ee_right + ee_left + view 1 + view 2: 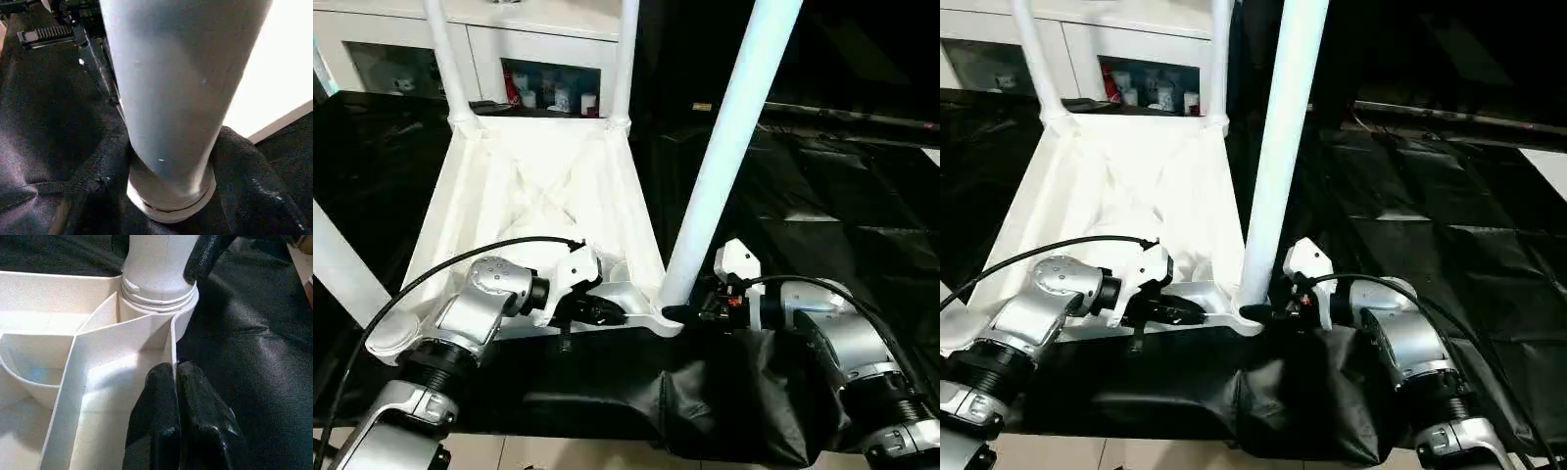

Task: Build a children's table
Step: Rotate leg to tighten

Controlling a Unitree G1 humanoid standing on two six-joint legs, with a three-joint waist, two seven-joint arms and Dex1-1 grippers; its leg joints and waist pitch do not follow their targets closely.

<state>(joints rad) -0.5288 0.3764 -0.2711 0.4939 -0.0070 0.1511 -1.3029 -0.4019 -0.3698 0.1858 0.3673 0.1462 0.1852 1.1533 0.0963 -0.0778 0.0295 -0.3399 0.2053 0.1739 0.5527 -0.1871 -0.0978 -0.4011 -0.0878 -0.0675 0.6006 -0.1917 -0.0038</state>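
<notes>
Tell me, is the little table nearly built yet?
Nearly! The tabletop lies upside down, and two far legs already stand in their corners. The near right leg stands in its socket while the right gripper holds its base and the left gripper pinches the rim. The near left corner has its leg too, so all four are in place.

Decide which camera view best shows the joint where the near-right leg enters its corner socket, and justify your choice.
The left wrist view: the leg's ringed base sits in the corner socket in plain view, with the left gripper shut on the tabletop's rim. The right wrist view shows the leg's base against black cloth. The eye views show the joint small, beside the right gripper.
</notes>
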